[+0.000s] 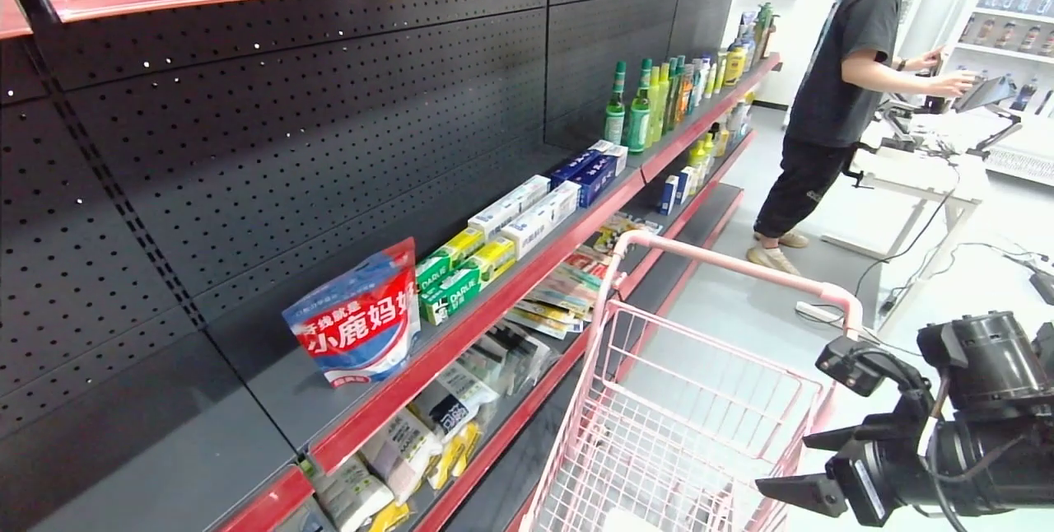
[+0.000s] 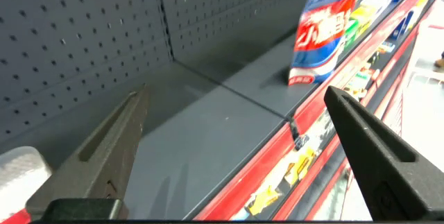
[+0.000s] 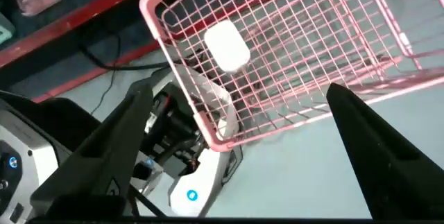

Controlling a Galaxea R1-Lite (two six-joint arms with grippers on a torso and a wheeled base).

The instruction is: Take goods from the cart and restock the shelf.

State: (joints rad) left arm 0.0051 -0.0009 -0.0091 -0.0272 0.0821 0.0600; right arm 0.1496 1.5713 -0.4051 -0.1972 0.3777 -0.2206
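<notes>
Upright on the gray board of the shelf (image 1: pixel 272 388): a soft, glossy pouch (image 1: pixel 358 318) in red, blue and white. Long axis vertical, printed face turned out toward the aisle, base close to the red front edge. At the near end of a row. Beside it, toward the far end, flat green toothpaste boxes (image 1: pixel 457 273), then white boxes (image 1: pixel 527 215) and blue boxes (image 1: pixel 591 170). All cardboard, lying with long axes along the shelf edge. Farther along, upright green bottles (image 1: pixel 638 112). On the board below, flat packets (image 1: pixel 552 297) lying loose and overlapping.

On the pouch's other side, a wide bare stretch of smooth gray metal, backed by a black perforated panel. Above that stretch, the left gripper (image 2: pixel 236 93), jaws spread wide with nothing between them, well apart from the pouch.

Just beside the shelf front, the pink wire cart (image 1: pixel 725 264): rounded tubular handle, basket of thin grid mesh, open at the top. Low in the basket, one white rounded packet (image 3: pixel 225 44); cannot tell its long axis. Outside the cart's rim near the handle end, the right gripper (image 1: pixel 789 462), jaws open and empty, tips pointing toward the basket.
</notes>
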